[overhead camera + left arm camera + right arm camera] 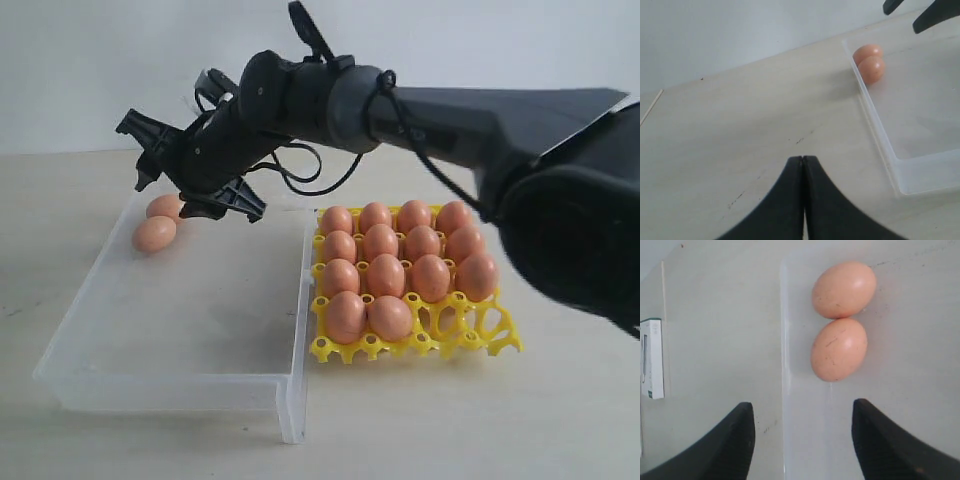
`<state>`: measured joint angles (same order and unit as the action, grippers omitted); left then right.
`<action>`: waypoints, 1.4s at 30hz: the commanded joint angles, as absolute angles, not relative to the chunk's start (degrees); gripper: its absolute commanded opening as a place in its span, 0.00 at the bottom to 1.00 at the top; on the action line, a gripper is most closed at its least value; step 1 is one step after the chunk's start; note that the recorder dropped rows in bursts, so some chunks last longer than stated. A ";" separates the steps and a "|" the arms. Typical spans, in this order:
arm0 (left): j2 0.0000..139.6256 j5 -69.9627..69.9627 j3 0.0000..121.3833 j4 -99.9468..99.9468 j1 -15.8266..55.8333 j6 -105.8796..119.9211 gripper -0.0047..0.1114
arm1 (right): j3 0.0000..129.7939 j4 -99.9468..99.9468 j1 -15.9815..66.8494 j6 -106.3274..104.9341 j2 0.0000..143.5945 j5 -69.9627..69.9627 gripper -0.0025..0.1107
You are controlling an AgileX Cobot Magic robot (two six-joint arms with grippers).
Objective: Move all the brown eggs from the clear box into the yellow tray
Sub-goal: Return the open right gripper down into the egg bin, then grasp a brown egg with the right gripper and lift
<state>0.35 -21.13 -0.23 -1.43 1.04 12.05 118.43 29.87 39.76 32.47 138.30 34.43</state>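
In the exterior view, the farther of the two brown eggs (162, 207) in the clear box (180, 385) is partly hidden behind the lower jaw of the right gripper (164, 197). The right arm (480, 120) runs off the right edge. In the right wrist view, a white object (651, 357) is cut off at the edge and cannot be identified.

Left claw (803, 159) closed, two touching brown eggs (871, 69) in clear box (876, 126) corner

You see orange-brown eggs (380, 243) with faint dark flecks, a bright yellow tray (488, 335), a colourless clear box (170, 390), black jaws and a pale beige table (500, 430).
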 commanded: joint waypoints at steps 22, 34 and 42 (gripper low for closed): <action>0.00 -20.81 0.00 -1.43 1.15 11.74 0.04 | 135.92 24.63 39.98 41.99 153.85 35.95 0.51; 0.00 -20.81 0.00 -1.43 1.15 11.76 0.04 | 135.92 25.03 39.98 43.59 155.05 30.72 0.51; 0.00 -20.81 0.00 -1.43 1.15 11.74 0.04 | 135.92 25.59 40.80 42.89 156.39 29.29 0.50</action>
